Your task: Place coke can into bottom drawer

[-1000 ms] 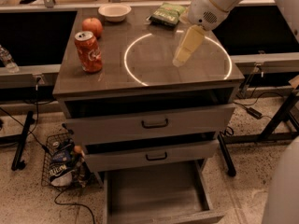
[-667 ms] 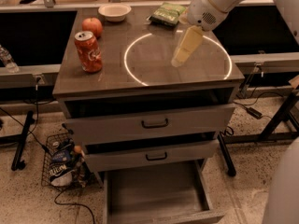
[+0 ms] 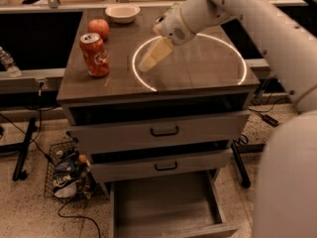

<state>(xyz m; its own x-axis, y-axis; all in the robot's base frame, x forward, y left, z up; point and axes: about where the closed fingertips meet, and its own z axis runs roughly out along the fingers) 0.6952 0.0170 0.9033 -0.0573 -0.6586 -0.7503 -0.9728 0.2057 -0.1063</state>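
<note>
The coke can (image 3: 95,55) stands upright on the left part of the cabinet top (image 3: 198,73), just in front of a red apple (image 3: 99,29). My gripper (image 3: 150,61) hangs over the middle of the top, to the right of the can and apart from it, pointing down and left. It holds nothing that I can see. The bottom drawer (image 3: 163,209) is pulled out below the two upper drawers, and its grey floor is bare.
A white bowl (image 3: 122,12) sits at the back of the top, behind the apple. A white ring of light (image 3: 242,68) lies on the top. A wire basket (image 3: 67,175) with bottles stands on the floor left of the cabinet. My white arm (image 3: 282,38) fills the right side.
My gripper has moved left across the cabinet top, closer to the coke can. The can, apple and drawers have not moved.
</note>
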